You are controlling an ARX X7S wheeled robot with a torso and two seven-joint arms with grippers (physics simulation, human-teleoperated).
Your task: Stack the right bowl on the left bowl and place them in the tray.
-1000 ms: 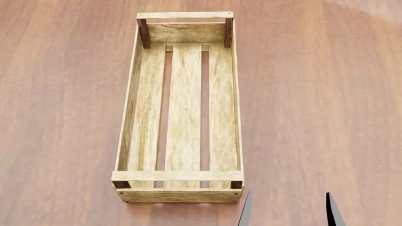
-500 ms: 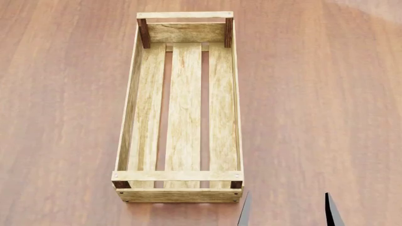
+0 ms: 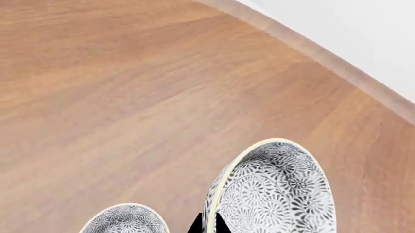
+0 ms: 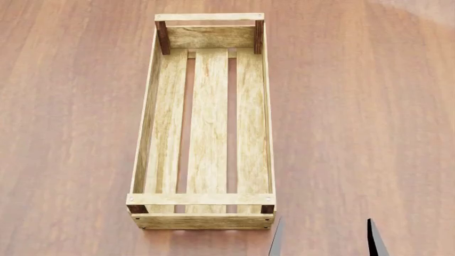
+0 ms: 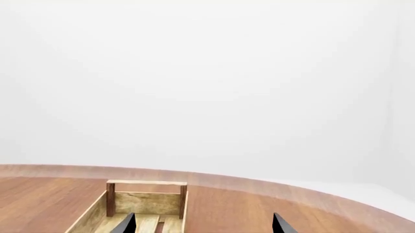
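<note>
In the left wrist view a bowl (image 3: 279,194) with a grey floral pattern and a cream rim is tilted on edge. My left gripper (image 3: 211,226) is shut on its rim, one dark fingertip on each side of the wall. A second bowl (image 3: 123,221) of the same pattern lies close beside it, partly cut off by the frame. I cannot tell which is the right bowl. Neither bowl shows in the head view. The tray (image 4: 146,128), a long light-wood crate, holds nothing. My right gripper (image 4: 325,240) stands open just off the tray's near right corner, with nothing between its fingers.
The brown wooden table has a curved edge (image 3: 337,58) past the bowls, with white background beyond. In the right wrist view the tray's far end (image 5: 146,183) lies ahead of my right gripper (image 5: 204,225), and the table's rim (image 5: 292,191) curves behind it.
</note>
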